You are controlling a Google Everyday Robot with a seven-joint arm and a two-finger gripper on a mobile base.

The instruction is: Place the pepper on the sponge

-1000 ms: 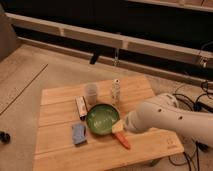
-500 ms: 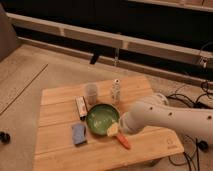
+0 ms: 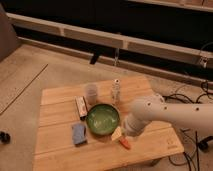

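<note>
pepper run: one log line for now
gripper: open, over pepper | pepper: on table, front-right of bowl | sponge: left of bowl, bare | stage: pre-grasp

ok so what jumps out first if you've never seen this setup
The big white robot arm reaching in from the right dominates, with its gripper down low right by the small orange-red pepper near the table's front. Next is the bright green bowl in the middle of the wooden table, with the blue-grey sponge lying flat just left of it, apart from the pepper.
</note>
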